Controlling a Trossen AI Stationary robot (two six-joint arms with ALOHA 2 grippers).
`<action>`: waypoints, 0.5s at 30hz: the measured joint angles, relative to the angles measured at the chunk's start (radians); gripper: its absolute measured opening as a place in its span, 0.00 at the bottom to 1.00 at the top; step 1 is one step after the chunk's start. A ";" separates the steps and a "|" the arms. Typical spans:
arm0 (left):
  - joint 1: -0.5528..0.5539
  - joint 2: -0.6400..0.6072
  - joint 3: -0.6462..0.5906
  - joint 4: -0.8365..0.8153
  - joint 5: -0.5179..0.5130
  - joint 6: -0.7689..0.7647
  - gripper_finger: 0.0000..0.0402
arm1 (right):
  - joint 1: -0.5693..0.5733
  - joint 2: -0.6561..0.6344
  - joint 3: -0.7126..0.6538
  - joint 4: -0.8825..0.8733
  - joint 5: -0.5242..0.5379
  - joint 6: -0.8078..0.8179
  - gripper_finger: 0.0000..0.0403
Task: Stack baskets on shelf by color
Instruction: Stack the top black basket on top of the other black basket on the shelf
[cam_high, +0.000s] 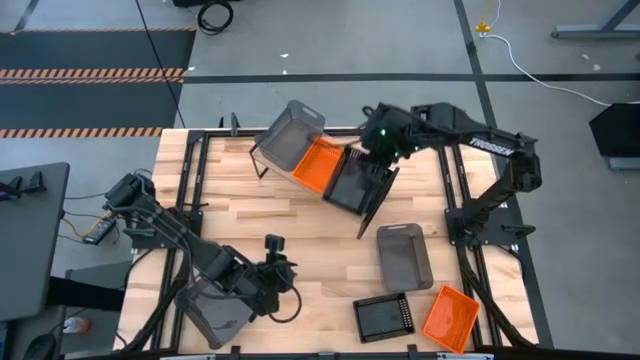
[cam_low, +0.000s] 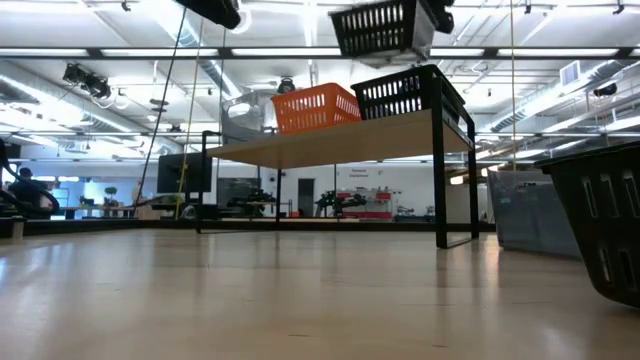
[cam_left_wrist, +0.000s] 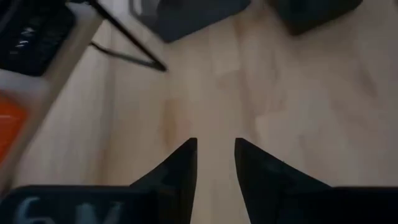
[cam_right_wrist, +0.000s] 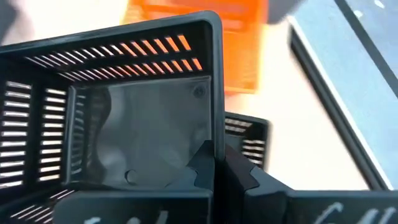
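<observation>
The shelf (cam_high: 372, 212) stands slantwise at the table's far middle. On its plank sit a grey basket (cam_high: 290, 135), an orange basket (cam_low: 315, 108) and a black slotted basket (cam_low: 410, 92) side by side. My right gripper (cam_right_wrist: 221, 165) hangs over the shelf's black basket, shut on a second black slotted basket (cam_low: 385, 28) held above it. My left gripper (cam_left_wrist: 216, 144) hovers well above bare table near the near-left, fingers slightly open, touching nothing. Another grey basket (cam_high: 215, 310) lies under the left arm. My right gripper pinches one wall of the black slotted basket near a corner (cam_right_wrist: 217, 127), one finger inside (cam_right_wrist: 202, 165) and one outside. The fingers come from above. The basket is lifted clear and hangs below the gripper, just over the black basket on the shelf (cam_right_wrist: 249, 143).
On the table's near right lie a grey basket (cam_high: 405, 255), a black basket (cam_high: 383, 317) and an orange basket (cam_high: 450, 318). Bare wood stretches across the table's middle (cam_high: 300, 225). Black frame rails run along the left and right sides.
</observation>
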 joint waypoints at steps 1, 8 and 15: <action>0.000 0.000 -0.013 0.034 0.003 -0.002 0.28 | -0.024 0.000 0.000 -0.007 -0.001 -0.002 0.02; -0.003 0.000 -0.079 0.151 0.002 -0.044 0.28 | -0.148 0.000 -0.018 -0.046 -0.136 -0.047 0.02; -0.004 0.000 -0.093 0.157 0.009 -0.081 0.28 | -0.163 -0.002 -0.069 -0.033 -0.209 -0.101 0.02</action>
